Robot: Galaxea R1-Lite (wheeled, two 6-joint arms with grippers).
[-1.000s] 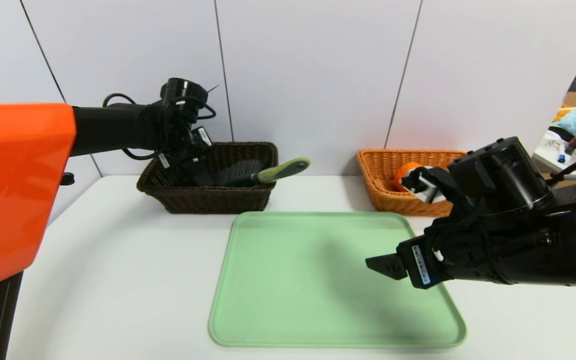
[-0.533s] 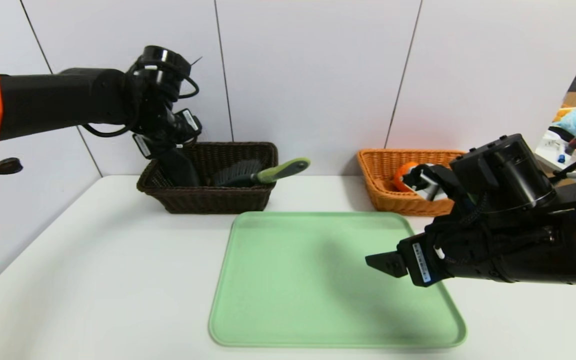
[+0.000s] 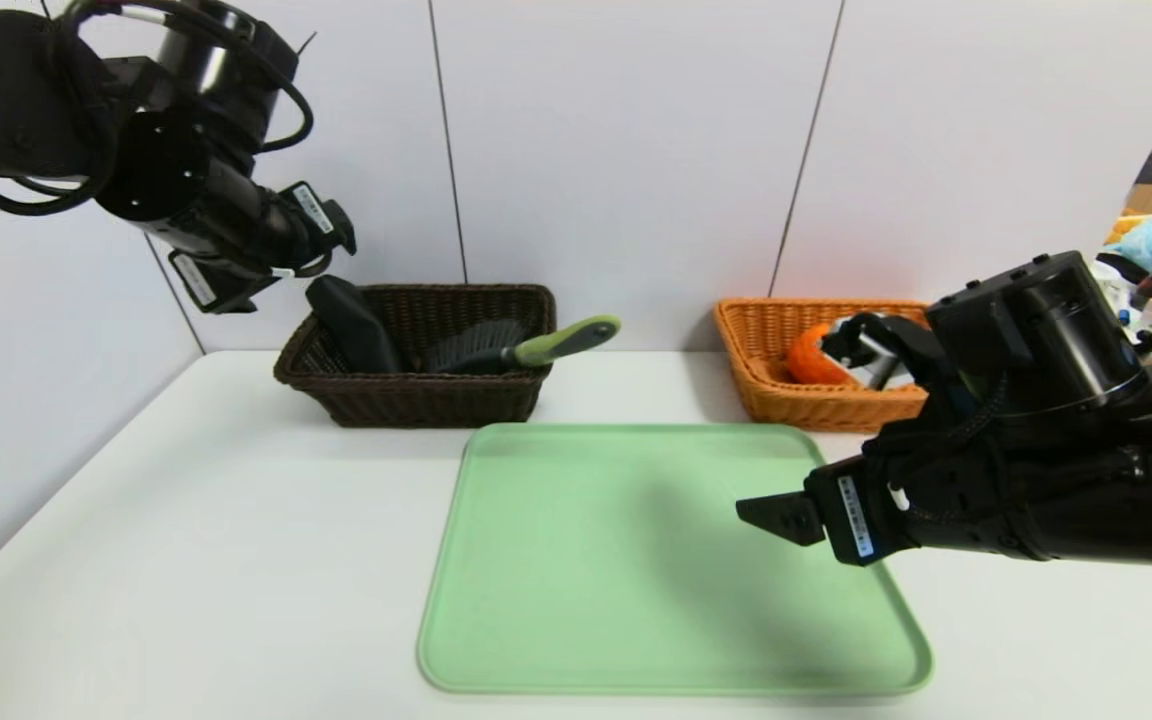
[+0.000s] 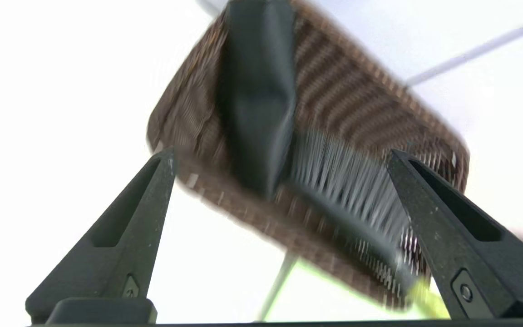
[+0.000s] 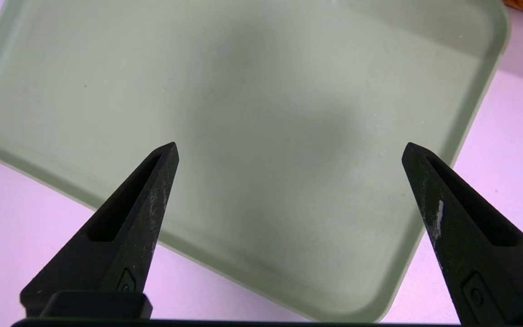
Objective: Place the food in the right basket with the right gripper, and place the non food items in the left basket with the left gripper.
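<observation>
White wall panels back a white desk point(image 3: 186, 520) where the sorting looks all but finished. At far left, the left hand point(image 3: 281, 262) has lifted up and back from the left basket point(image 3: 416, 395) over the past second, its fingers point(image 4: 139, 213) spread wide with nothing between them. A moment ago it was down inside that dark wicker basket; now the black case point(image 3: 351, 325) it let go leans on end against the basket's left wall, poking above the rim. Beside it lies the brush point(image 3: 496, 350), bristles inside, its green handle point(image 3: 568, 340) jutting over the right rim. In the middle, the green tray point(image 3: 656, 560) is bare, which suggests nothing is left to sort. Farther right, the right basket point(image 3: 786, 400) holds the orange fruit point(image 3: 808, 355), partly hidden by the right arm. The right hand point(image 3: 781, 518) has kept its place low over the tray's right side, fingers point(image 5: 134, 213) splayed wide and holding nothing. With both non-food items in the dark basket and the fruit in the tan one, the release just made appears to complete the job; only withdrawing the arms seems to remain.
</observation>
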